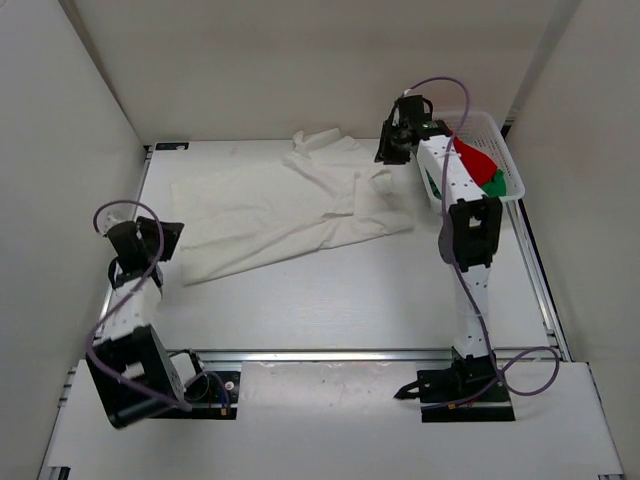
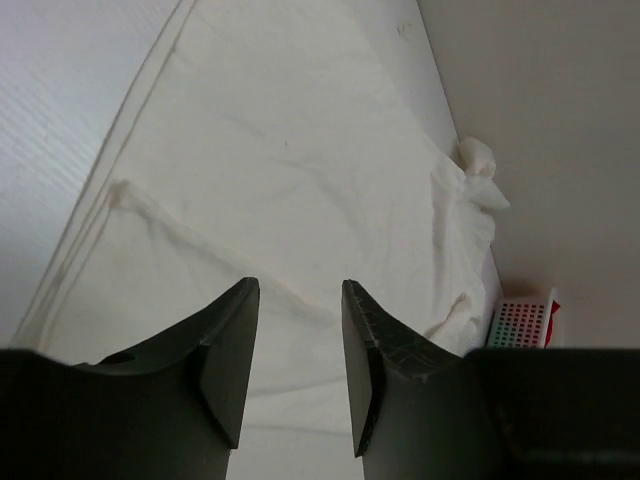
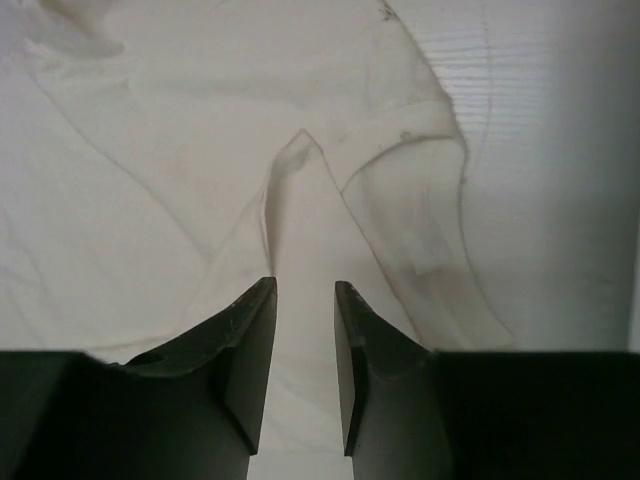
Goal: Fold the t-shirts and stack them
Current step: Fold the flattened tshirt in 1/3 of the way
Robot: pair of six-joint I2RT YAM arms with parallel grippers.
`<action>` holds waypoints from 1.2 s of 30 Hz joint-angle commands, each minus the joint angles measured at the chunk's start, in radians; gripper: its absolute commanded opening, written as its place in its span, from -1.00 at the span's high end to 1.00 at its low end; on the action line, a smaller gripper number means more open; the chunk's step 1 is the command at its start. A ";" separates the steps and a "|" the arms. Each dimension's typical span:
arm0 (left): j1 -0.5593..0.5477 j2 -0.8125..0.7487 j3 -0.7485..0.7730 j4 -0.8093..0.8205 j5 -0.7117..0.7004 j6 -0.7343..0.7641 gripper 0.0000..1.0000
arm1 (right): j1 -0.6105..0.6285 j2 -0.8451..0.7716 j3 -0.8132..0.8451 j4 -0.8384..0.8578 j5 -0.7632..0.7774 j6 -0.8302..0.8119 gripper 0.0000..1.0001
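The white t-shirt [image 1: 290, 210] lies spread and wrinkled across the table, one sleeve bunched at the back. My left gripper [image 1: 168, 238] hovers at its left edge. In the left wrist view this gripper [image 2: 300, 287] is open, with the white t-shirt [image 2: 300, 150] lying below the gap. My right gripper [image 1: 392, 150] hangs over the shirt's back right part. It [image 3: 304, 285] is open above a raised fold of the white t-shirt [image 3: 200, 150] beside a sleeve hem [image 3: 400, 140]. The red t-shirt [image 1: 475, 160] and green t-shirt [image 1: 495, 185] lie crumpled in the basket.
A white lattice basket [image 1: 497, 128] stands at the back right corner, next to the right arm; it also shows in the left wrist view as the basket [image 2: 520, 320]. White walls enclose the table on three sides. Metal rails run along the table edges.
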 commanded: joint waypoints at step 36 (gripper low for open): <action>-0.068 0.066 -0.309 0.143 -0.104 -0.099 1.00 | -0.144 -0.601 -1.521 1.152 0.004 0.312 0.93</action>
